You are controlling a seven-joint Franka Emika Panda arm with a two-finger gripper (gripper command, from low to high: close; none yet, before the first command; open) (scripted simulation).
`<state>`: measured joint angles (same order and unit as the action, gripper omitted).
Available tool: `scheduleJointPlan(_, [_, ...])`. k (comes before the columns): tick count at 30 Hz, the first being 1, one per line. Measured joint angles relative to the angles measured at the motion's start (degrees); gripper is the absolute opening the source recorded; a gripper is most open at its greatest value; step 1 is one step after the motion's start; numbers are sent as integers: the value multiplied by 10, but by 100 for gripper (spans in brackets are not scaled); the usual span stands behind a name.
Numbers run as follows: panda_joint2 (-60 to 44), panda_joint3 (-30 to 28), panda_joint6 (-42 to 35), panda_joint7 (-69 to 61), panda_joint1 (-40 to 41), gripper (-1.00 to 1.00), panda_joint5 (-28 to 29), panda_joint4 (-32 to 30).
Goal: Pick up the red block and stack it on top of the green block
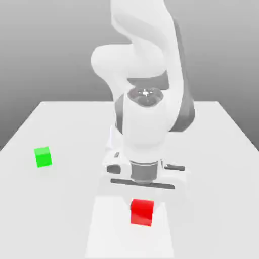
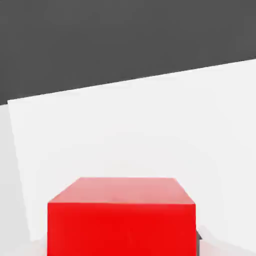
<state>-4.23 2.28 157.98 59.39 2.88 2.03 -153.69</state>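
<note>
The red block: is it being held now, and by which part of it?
Yes, the gripper holds the red block, by two opposite sides.

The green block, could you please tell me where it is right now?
The green block sits on the table toward the exterior view's left, apart from the red block.

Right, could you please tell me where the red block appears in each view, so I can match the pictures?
Exterior view: the red block, low, slightly right of centre, below the gripper's hand.
Hand view: at the picture's near edge, between the fingertips, large.
Shared landmark: the white patch around the block.
</note>
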Motion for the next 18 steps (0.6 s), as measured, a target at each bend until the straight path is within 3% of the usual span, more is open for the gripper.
scheduleJointPlan(5, [61,-66,-20,0,148,-100,48,-38])
scheduleJointPlan(18, [206,-268,-55,-26,433,-100,140,-143])
